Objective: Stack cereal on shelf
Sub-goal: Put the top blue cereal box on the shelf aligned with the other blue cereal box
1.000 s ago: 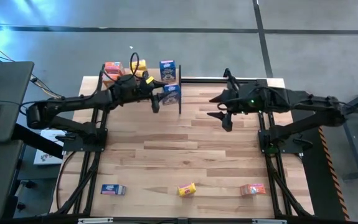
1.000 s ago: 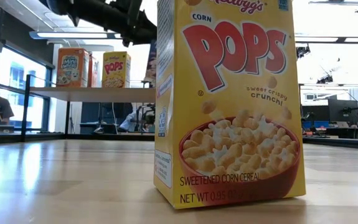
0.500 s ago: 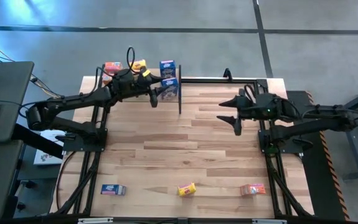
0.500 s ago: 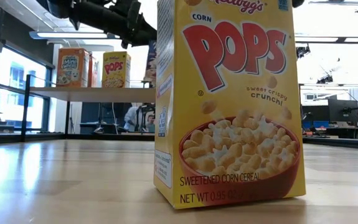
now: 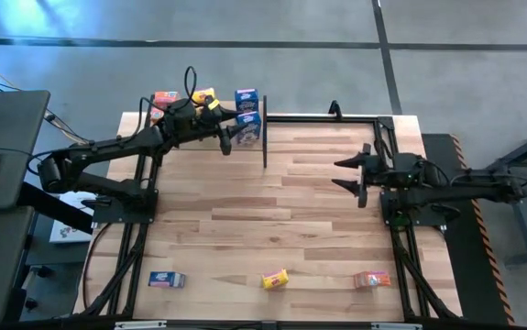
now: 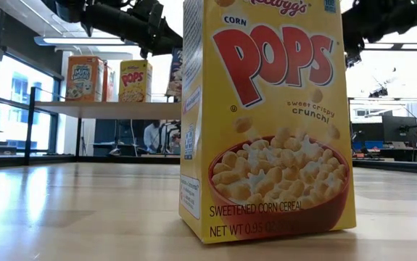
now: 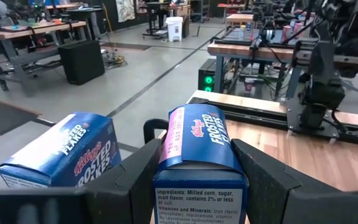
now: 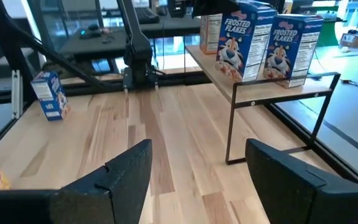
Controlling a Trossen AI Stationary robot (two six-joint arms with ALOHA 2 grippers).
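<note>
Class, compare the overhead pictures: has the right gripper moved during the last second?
Yes. The right gripper has drawn back from the shelf's black post, toward the table's right edge and its own base.

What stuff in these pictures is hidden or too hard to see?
- Low view: the big yellow cereal box fills the middle and hides the table behind it.
- Left wrist view: the left gripper covers the lower sides of its blue cereal box.
- High view: printing on the three boxes at the near edge, like the orange-red box, is too small to read.
</note>
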